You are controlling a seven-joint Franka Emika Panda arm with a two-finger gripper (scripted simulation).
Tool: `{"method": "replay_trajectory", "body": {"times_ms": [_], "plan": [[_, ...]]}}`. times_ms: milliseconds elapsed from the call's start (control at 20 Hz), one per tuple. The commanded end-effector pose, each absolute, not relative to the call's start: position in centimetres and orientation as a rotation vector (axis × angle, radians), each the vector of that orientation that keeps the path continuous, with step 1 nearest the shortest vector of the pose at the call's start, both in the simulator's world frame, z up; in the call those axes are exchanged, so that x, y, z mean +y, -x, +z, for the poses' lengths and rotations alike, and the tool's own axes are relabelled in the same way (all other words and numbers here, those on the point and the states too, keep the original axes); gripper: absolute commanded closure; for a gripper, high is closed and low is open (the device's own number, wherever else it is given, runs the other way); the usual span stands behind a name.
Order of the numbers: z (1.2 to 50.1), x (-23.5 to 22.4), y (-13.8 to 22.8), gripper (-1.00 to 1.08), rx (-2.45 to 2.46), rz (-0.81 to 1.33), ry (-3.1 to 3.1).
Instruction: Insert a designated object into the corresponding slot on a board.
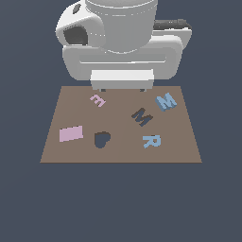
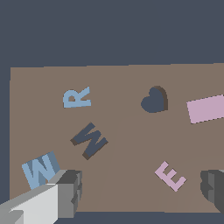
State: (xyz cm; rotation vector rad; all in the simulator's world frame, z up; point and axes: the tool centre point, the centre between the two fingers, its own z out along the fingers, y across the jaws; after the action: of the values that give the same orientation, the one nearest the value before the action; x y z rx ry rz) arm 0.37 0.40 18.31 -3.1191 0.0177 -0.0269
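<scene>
The raised blue M block (image 1: pixel 166 101) sits on the brown board (image 1: pixel 75 151) at about 2 o'clock from the dark M-shaped slot (image 1: pixel 141 117). The jaws stand spread and empty; in the wrist view one fingertip (image 2: pixel 70 192) lies just beside the block.

We see the raised light-blue M block (image 1: pixel 166 101) lying tilted near the brown board's (image 1: pixel 120 153) far edge, towards the exterior view's right; beside it, nearer the centre, lies the dark, empty M-shaped slot (image 1: pixel 141 116).
</scene>
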Motion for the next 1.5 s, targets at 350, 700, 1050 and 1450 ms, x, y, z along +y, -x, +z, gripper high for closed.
{"method": "replay_trajectory", "body": {"times_ms": [350, 700, 1050, 1450], "plan": [[16.8, 2.4, 0.1, -0.92, -0.055, -0.024, 3.120], [12.4, 8.2, 1.9, -0.92, -0.272, -0.016, 3.114], [7.4, 14.2, 4.8, -0.92, -0.513, -0.005, 3.092], [5.0, 16.5, 6.3, -0.92, -0.615, 0.000, 3.080]]}}
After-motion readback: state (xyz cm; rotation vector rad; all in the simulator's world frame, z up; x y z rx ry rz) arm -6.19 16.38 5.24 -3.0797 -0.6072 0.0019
